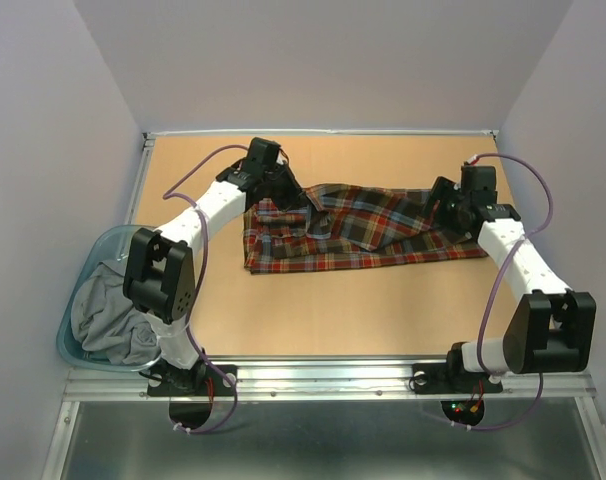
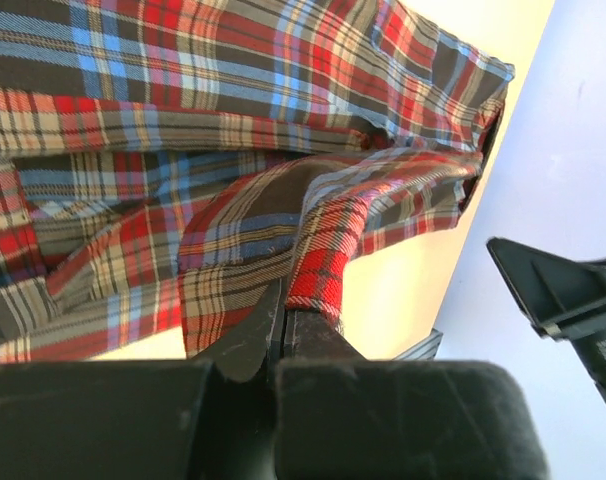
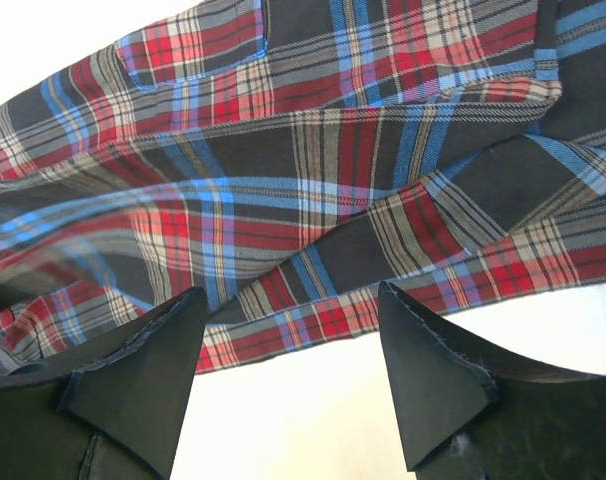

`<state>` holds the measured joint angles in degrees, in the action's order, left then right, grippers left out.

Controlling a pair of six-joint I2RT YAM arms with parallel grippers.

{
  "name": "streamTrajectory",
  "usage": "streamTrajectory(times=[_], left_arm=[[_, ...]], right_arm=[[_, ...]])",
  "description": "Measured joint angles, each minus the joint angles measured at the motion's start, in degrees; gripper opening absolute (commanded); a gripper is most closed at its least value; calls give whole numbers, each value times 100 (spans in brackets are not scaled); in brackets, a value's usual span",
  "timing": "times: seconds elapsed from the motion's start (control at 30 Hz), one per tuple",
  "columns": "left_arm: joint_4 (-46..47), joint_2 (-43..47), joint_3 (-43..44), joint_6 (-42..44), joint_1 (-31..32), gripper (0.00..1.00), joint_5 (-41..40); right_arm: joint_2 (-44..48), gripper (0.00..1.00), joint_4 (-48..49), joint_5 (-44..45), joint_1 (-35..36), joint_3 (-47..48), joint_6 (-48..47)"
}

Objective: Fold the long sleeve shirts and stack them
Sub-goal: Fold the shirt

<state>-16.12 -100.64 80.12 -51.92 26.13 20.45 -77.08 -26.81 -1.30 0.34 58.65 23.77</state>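
Near, 8 o'clock: translucent blue bin (image 1: 63, 335) beside the desk (image 1: 313, 310), holding limp grey cloth (image 1: 103, 315). The desk is a flat tan board. Centre: plaid shirt (image 1: 363, 230), soft woven flannel in red, brown and blue checks, lying as a rumpled band, long axis 9 to 3 o'clock. At its 10 o'clock end the left tool (image 2: 283, 312) is closed, pinching a raised fold. At the 3 o'clock hem the right tool (image 3: 293, 300) stands with its jaws spread wide.
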Motion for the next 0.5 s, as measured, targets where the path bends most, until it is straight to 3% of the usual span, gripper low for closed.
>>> streamTrajectory(times=[0.17,0.27,0.37,0.4,0.5], left_arm=[[-334,0,428,28,31,0,-131],[-472,-83,555,125,39,14,-350],[-560,-407,826,356,31,42,-667],[-573,-570,951,457,15,60,-813],[-603,-918,1178,763,-66,82,-1261]], right_arm=[[-188,74,184,-85,0,-76,2],[-433,74,332,-175,0,-76,7],[-719,75,470,-328,0,-76,22],[-817,75,496,-387,0,-76,22],[-944,75,503,-584,0,-76,22]])
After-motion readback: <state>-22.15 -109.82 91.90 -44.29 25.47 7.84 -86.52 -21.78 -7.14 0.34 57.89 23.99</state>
